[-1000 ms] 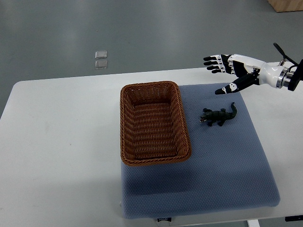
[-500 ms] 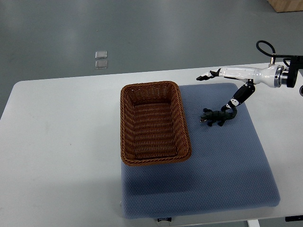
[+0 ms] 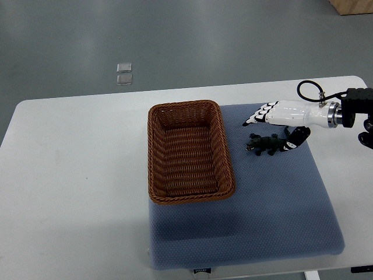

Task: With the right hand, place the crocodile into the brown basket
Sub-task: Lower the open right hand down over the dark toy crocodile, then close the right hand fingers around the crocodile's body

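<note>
Grey floor (image 3: 192,35), smooth and matte, fills the far background; two small clear squares (image 3: 124,74) lie on it.

White tabletop (image 3: 76,175), rounded corners, hard and plain. Blue pad (image 3: 262,216) on its right half: soft, finely dimpled fabric, square with rounded edges.

Brown basket (image 3: 152,157): woven wicker, rectangular, shallow, thick braided rim. It sits on the pad's left edge and holds nothing.

Right hand (image 3: 285,115): glossy white shell, black fingertips, cable looped at the wrist. Change over the last second: it has dropped from high and far, palm spread, to low over the pad. The fingers now reach left just beyond the toy, and the thumb is folded down by the tail. Fingers are still extended, not closed on anything.

Crocodile (image 3: 263,144): small, dark green, ridged, likely rubbery. It lies flat on the pad, right of the basket and well clear of it, unmoved.

Judgement: reach is still under way, grasp not yet made. Lift and carry left remain.
</note>
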Action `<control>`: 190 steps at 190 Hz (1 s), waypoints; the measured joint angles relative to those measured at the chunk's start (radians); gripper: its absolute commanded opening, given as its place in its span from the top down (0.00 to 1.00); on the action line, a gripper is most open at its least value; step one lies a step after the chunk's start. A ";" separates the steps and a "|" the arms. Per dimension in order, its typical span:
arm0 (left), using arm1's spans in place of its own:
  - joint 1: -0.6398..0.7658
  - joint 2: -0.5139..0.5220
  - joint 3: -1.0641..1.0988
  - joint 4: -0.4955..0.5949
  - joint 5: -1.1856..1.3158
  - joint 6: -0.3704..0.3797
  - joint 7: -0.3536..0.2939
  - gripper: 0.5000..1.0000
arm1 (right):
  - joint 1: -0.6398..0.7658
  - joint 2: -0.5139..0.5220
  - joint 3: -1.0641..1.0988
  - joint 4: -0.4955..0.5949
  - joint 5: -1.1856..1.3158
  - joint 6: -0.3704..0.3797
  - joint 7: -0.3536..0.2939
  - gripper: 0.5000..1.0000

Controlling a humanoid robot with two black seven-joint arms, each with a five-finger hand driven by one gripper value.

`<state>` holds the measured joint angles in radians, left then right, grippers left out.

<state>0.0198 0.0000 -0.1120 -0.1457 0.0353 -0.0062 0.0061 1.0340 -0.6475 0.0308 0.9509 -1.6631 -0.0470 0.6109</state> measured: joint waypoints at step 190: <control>0.000 0.000 0.000 0.000 0.000 0.000 0.000 0.00 | -0.012 0.124 -0.090 -0.172 -0.068 -0.117 0.000 0.12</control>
<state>0.0195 0.0000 -0.1120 -0.1457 0.0353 -0.0061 0.0061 1.0225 -0.5239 -0.0589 0.7791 -1.7315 -0.1638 0.6110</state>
